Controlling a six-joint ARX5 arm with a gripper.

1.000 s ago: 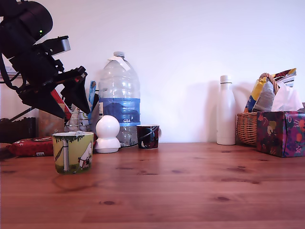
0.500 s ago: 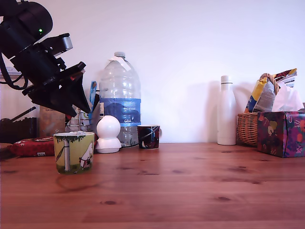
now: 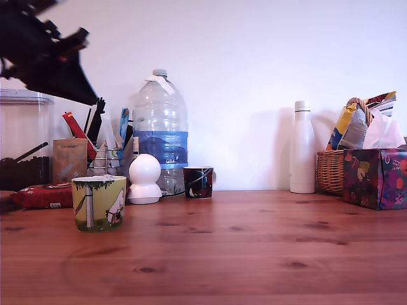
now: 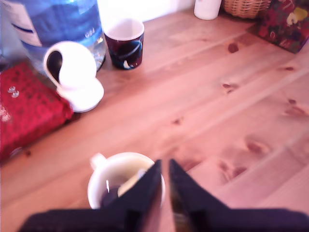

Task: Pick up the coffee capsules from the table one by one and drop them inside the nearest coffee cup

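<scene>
Claw [image 4: 164,169] sits high above the yellow-green mug [image 3: 98,203], fingers drawn nearly together with nothing between them. It looks clear of the rim, likely so the arm can travel. Mug stands well back from the worktop's [image 3: 254,254] front edge, toward the exterior view's left. Wrist view shows an off-white capsule [image 4: 129,182] lying inside the mug. No capsule visible on the bare planks.

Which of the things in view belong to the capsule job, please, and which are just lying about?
Part of the job: yellow-green coffee cup, table, claw; something pale lies in the cup, too blurred to name.

Just lying about: water bottle, white round-headed figure, dark patterned cup, white bottle, basket, tissue box, red packet.
</scene>
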